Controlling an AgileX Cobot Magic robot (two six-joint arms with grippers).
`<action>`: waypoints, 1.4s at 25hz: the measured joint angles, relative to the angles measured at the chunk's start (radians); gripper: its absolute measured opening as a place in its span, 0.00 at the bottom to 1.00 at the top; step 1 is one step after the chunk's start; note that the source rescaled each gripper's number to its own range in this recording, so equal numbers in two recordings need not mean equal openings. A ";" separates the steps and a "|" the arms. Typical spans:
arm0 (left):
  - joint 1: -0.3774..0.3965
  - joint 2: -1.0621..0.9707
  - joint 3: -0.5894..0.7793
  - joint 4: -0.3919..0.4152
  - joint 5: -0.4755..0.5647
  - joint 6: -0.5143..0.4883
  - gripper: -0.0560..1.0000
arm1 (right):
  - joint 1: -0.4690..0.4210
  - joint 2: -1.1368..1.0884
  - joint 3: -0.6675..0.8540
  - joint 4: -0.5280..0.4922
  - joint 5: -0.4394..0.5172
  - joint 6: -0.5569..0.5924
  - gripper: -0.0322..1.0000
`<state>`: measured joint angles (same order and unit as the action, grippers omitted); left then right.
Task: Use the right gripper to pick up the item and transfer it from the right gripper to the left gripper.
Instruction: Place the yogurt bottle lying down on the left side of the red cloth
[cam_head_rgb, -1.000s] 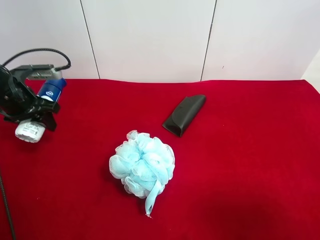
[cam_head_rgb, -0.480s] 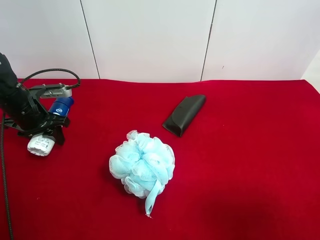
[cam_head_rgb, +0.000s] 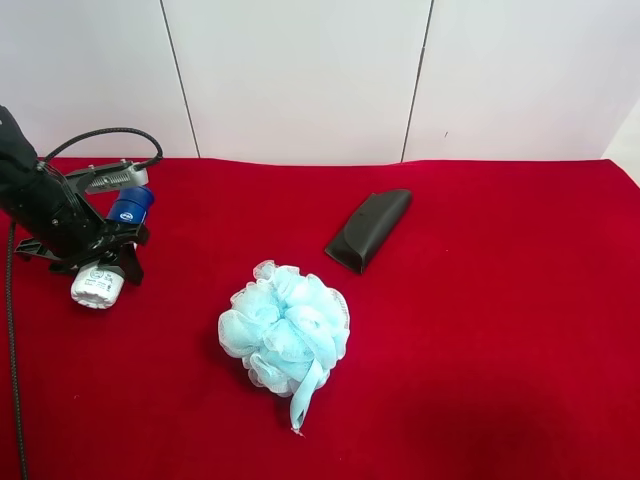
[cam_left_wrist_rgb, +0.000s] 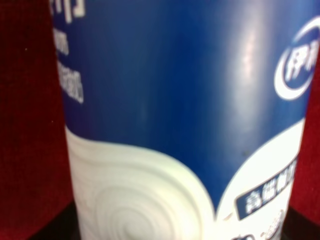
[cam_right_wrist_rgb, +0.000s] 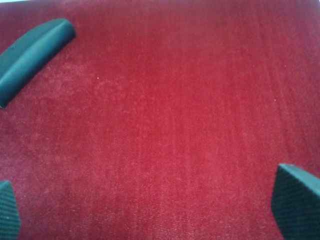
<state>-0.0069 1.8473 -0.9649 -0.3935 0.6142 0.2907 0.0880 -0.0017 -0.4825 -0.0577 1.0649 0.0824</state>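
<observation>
The slim cylindrical bottle (cam_left_wrist_rgb: 185, 130), with a glossy blue upper label, a white lower body and a dark blue domed cap, filled the left wrist view. White characters ran along one edge of the blue band, too blurred to read. A round white-ringed emblem sat at the other edge, and a small blue tag with white characters lay on the white part; neither could be read. Faint concentric ridges curled across the smooth white surface.

In the exterior high view the bottle (cam_head_rgb: 112, 243) lay tilted in the left gripper (cam_head_rgb: 88, 250), a black arm end with a silver-grey metal housing and a looping black cable. It was at the view's left, just above the red velvety cloth (cam_head_rgb: 480, 330). The black fingers pinched the bottle around its middle, leaving the cap and white base clear.

The right gripper (cam_right_wrist_rgb: 150, 210) stood spread wide over bare red nap, two dark textured fingertips (cam_right_wrist_rgb: 295, 200) showing with nothing between them. The matte black wedge-shaped case (cam_right_wrist_rgb: 30, 57) lay near. A frilly light-blue mesh bath puff (cam_head_rgb: 286, 332) rested mid-cloth, apart from the bottle.
</observation>
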 joint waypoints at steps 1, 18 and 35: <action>0.000 0.000 0.000 0.000 0.000 0.000 0.06 | 0.000 0.000 0.000 0.000 0.000 0.000 1.00; 0.000 -0.001 -0.008 -0.006 -0.048 0.055 0.98 | 0.000 0.000 0.000 0.000 0.000 0.000 1.00; 0.000 -0.090 -0.008 0.033 -0.033 0.038 1.00 | 0.000 0.000 0.000 0.000 0.000 0.000 1.00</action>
<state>-0.0069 1.7571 -0.9732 -0.3604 0.5812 0.3291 0.0880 -0.0017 -0.4825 -0.0577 1.0649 0.0824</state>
